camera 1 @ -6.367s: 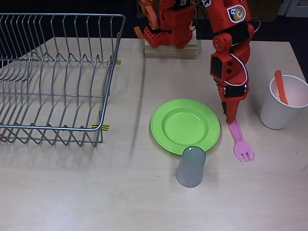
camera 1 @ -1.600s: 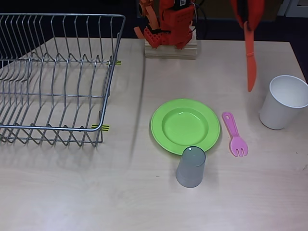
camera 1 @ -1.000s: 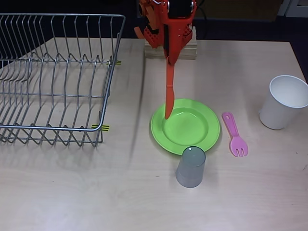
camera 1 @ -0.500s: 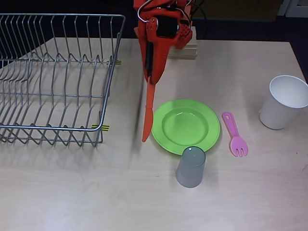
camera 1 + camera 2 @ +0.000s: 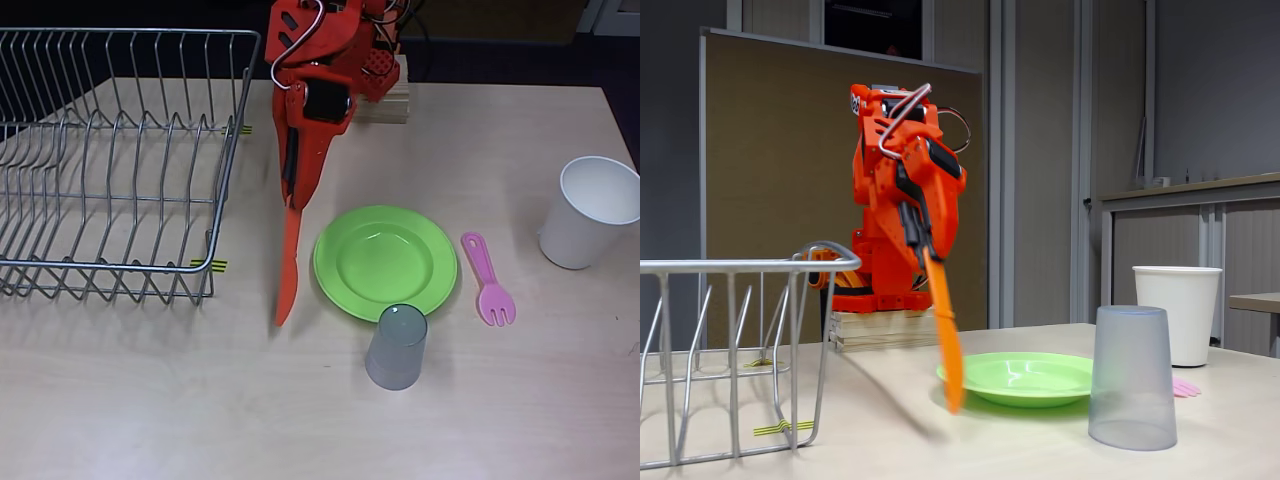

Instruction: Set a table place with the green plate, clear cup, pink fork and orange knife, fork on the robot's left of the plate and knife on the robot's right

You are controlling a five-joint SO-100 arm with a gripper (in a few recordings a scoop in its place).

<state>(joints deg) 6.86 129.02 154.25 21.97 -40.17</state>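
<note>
The orange knife [image 5: 289,265] is held point-down by the gripper [image 5: 294,196], whose fingers are clamped together on the knife's upper end. In the overhead view the blade is seen slanting down between the dish rack [image 5: 110,160] and the green plate [image 5: 386,262], with its tip just left of the plate's near-left rim. In the fixed view the knife [image 5: 944,335] hangs tilted from the gripper [image 5: 921,244], its tip low over the table [image 5: 940,445] and just in front of the plate's [image 5: 1025,378] left edge; whether the tip touches the table cannot be told.

The plate lies flat near the middle of the table [image 5: 150,400]. The clear cup [image 5: 396,346] stands upside down at the plate's near edge, overlapping the rim in the overhead view; in the fixed view the cup [image 5: 1131,378] is seen nearer the camera than the plate. The pink fork [image 5: 487,281] lies flat just right of the plate, apart from it, tines toward the near side.

A white paper cup [image 5: 591,212] stands upright well to the right, near the table's right edge. The robot [image 5: 335,50] is mounted on a pale wooden block [image 5: 385,107] at the far edge of the table. The wire dish rack occupies the far left of the table.
</note>
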